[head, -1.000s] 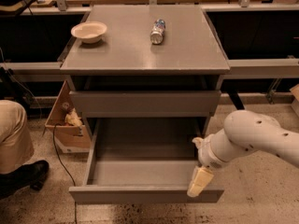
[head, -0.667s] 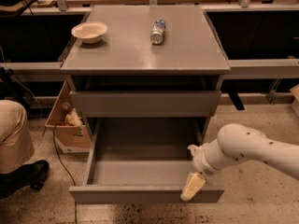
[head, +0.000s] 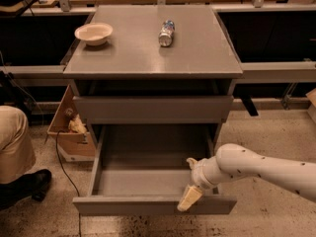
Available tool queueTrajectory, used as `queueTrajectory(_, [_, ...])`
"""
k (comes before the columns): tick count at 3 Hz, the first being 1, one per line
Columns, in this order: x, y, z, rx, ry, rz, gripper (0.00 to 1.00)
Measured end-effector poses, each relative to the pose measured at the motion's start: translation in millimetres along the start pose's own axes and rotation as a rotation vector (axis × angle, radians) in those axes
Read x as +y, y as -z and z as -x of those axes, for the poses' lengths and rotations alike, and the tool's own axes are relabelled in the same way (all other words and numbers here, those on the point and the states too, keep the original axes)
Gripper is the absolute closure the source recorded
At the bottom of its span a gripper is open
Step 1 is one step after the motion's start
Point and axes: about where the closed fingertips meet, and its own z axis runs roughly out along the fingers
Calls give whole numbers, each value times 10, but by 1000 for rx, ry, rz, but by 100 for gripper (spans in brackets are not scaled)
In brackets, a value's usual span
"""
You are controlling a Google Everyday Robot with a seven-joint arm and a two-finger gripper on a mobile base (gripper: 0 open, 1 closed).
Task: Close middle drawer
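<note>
Arm (head: 261, 169) in from right; gripper (head: 190, 197) at open middle drawer (head: 143, 181) front

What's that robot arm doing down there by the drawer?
The robot is working on the grey cabinet. Its drawer is pulled far out, and nothing shows inside it. The gripper is down at the drawer's front edge, near the right end, where it could push the drawer shut. A bowl and a can sit on top of the cabinet, away from the arm.
</note>
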Motion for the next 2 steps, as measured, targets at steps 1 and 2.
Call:
queueTrajectory(1, [-75,-323,28,-50,2,0,0])
queueTrajectory(2, [-103,-535,36,-83,5,2,0])
